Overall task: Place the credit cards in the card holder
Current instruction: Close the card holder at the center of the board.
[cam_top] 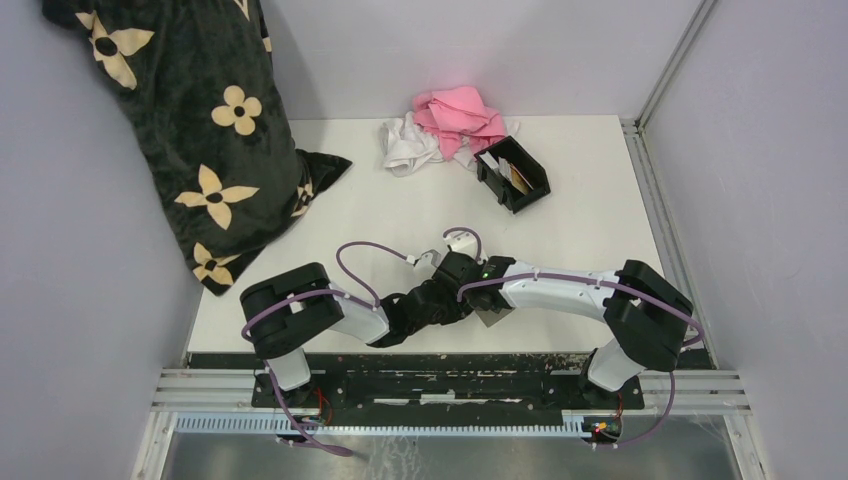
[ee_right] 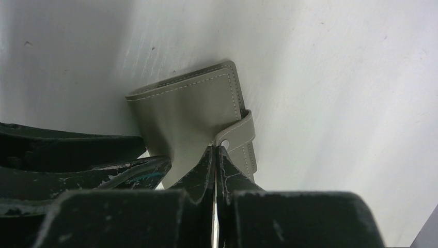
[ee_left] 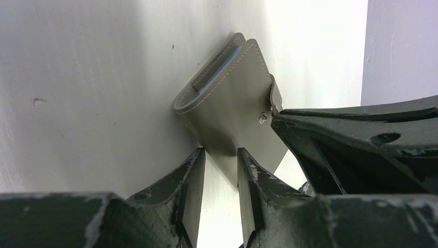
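The black card holder [cam_top: 513, 175] stands at the back right of the table with a tan card [cam_top: 517, 177] and a white card [cam_top: 491, 160] upright in it. A folded grey wallet [ee_left: 232, 108] lies near the front edge, and a light blue card [ee_left: 227, 64] shows between its flaps. The fingers of my left gripper [ee_left: 221, 155] close on the wallet's lower corner. My right gripper [ee_right: 215, 149] is shut on the wallet's snap strap [ee_right: 240, 135]. In the top view both arms meet over the wallet [cam_top: 490, 318] and hide most of it.
A large black cushion with cream flowers [cam_top: 200, 130] leans in the back left corner. A pink cloth [cam_top: 460, 115] and a white cloth [cam_top: 405, 145] lie bunched at the back, beside the card holder. Grey walls close in both sides.
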